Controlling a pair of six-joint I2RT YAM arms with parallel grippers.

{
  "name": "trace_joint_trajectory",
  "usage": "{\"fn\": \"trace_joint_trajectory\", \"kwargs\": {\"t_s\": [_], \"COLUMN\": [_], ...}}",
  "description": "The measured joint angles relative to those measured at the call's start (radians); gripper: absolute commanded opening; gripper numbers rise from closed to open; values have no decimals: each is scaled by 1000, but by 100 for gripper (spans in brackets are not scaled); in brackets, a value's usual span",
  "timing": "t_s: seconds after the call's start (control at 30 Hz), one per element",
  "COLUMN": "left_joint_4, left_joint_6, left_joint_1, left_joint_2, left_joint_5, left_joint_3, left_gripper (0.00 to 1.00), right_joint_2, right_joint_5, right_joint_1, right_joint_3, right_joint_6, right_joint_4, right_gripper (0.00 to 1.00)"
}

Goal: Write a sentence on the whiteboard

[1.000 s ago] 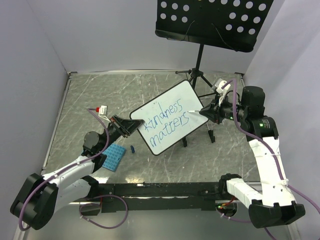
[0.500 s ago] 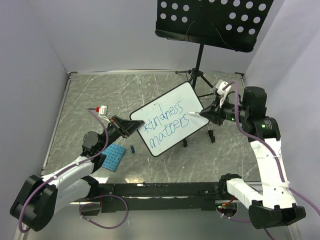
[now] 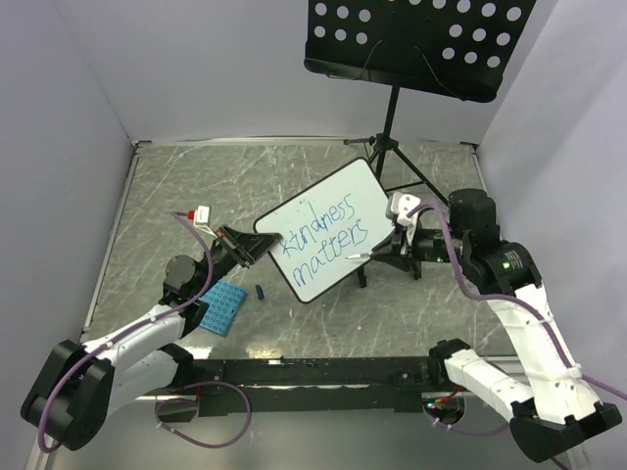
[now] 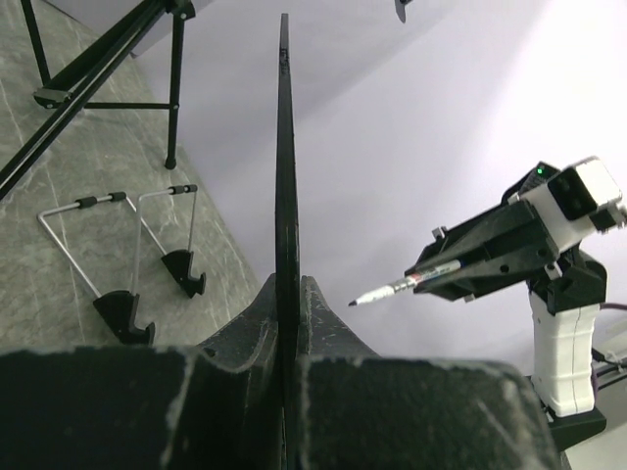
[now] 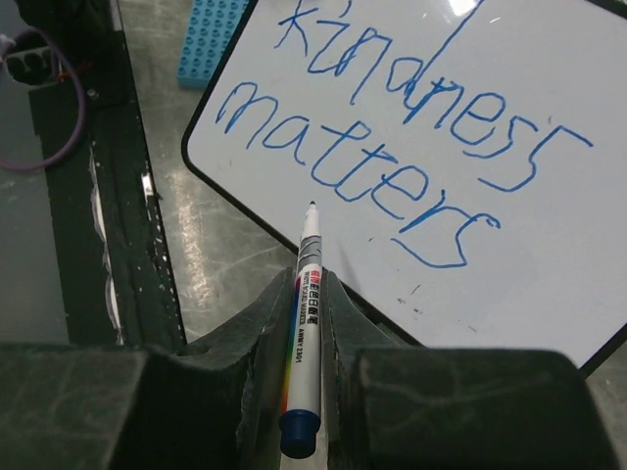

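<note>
The whiteboard [image 3: 328, 211] is tilted up above the table, and my left gripper [image 3: 247, 247] is shut on its left corner. In the left wrist view the board [image 4: 284, 147] is edge-on between the jaws of that gripper [image 4: 286, 286]. The sentence [image 5: 392, 127] is in blue script on two lines and reads "kindness matters". My right gripper [image 5: 310, 279] is shut on a white marker [image 5: 306, 304] with a blue end. The marker's tip sits by the board's lower edge [image 3: 349, 258], a little off the surface [image 4: 355, 302].
A black perforated music-stand tray [image 3: 421, 39] on a tripod [image 3: 390, 147] stands behind the board. A blue studded plate [image 3: 223, 306] and a small blue cap [image 3: 261, 292] lie at the left front. A wire easel with black feet [image 4: 118, 313] rests on the table. A black rail [image 3: 323, 370] runs along the near edge.
My right gripper has moved down and left with the marker, from the end of "matters" to the board's lower edge. The left gripper and the board have stayed put.
</note>
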Motion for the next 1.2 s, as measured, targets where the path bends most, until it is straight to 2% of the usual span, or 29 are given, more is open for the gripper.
{"fn": "trace_joint_trajectory", "kwargs": {"t_s": [0.17, 0.47, 0.87, 1.2], "left_joint_4": [1, 2, 0, -10], "left_joint_6": [-18, -33, -40, -39], "left_joint_1": [2, 2, 3, 3], "left_joint_2": [4, 4, 5, 5], "left_joint_5": [-19, -23, -31, -47], "left_joint_3": [10, 11, 11, 11], "left_gripper": [1, 1, 1, 1], "right_joint_2": [0, 32, 52, 4], "right_joint_5": [85, 188, 211, 211], "right_joint_1": [60, 83, 99, 100], "right_joint_3": [-27, -32, -33, -83], "right_joint_6": [-17, -13, -16, -40], "right_joint_4": [5, 55, 69, 18], "right_gripper": [0, 0, 0, 0]}}
